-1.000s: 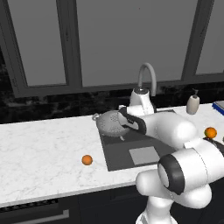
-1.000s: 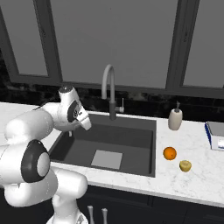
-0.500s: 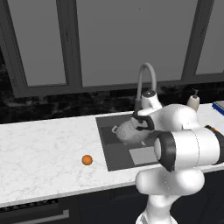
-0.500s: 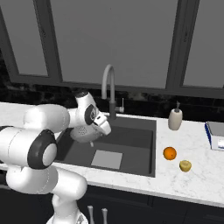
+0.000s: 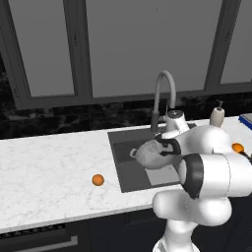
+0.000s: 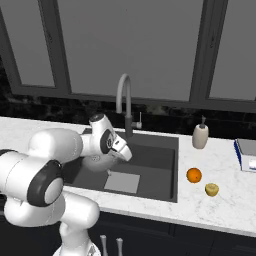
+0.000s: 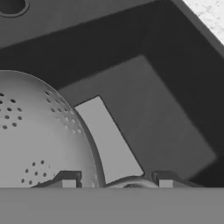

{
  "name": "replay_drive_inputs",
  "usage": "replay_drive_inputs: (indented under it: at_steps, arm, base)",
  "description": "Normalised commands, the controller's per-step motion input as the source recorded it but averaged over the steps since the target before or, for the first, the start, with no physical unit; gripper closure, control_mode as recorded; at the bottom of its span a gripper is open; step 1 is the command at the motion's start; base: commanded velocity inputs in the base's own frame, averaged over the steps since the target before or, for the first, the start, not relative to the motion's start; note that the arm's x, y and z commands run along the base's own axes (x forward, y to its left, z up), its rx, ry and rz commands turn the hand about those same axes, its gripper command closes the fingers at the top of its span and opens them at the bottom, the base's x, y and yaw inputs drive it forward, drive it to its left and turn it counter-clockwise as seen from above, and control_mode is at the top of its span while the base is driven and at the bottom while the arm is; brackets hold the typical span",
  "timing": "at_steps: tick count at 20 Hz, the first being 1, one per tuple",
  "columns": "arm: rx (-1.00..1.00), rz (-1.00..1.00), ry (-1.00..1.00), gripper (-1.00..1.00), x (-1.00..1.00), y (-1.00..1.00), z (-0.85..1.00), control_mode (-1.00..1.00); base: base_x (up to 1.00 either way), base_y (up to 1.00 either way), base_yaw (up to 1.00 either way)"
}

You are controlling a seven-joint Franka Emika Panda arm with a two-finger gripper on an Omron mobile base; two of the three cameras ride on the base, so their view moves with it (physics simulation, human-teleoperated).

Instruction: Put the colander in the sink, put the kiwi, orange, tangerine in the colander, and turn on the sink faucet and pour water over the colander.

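The white arm bends low over the sink [image 5: 129,170], its gripper [image 7: 117,183] pointing down into the dark basin with the fingers closed on a loop handle of the colander [image 5: 153,155], which hangs tilted above the sink floor, below the sink faucet [image 5: 164,96]. On the counter to the right an orange [image 6: 194,175] and the kiwi [image 6: 212,189] lie near each other, and another orange ball [image 5: 98,180] lies left of the sink. No writing can be read on anything.
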Motion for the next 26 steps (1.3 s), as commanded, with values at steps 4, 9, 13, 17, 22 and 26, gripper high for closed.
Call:
replay_drive_inputs:
  at_steps: [4,9,13,17,22,26]
  arm:
    - [0.0,0.36,-0.27,1.0,-0.34,-0.92,-0.04,-1.0]
    - [0.01,0.26,-0.2,1.0,0.18,-1.0,0.0,-1.0]
    - [0.07,0.07,-0.02,1.0,0.58,-0.69,-0.04,-1.0]
    - [0.03,0.0,0.0,1.0,0.32,-0.06,-0.01,-1.0]
    - [0.0,0.0,0.15,1.0,0.13,0.0,-0.38,-1.0]
    - [0.11,0.0,0.26,1.0,0.26,0.0,-0.1,-1.0]
  base:
    - [0.0,0.0,0.0]
    - [0.0,0.0,0.0]
    - [0.0,0.0,0.0]
    - [0.0,0.0,0.0]
    - [0.0,0.0,0.0]
    - [0.0,0.0,0.0]
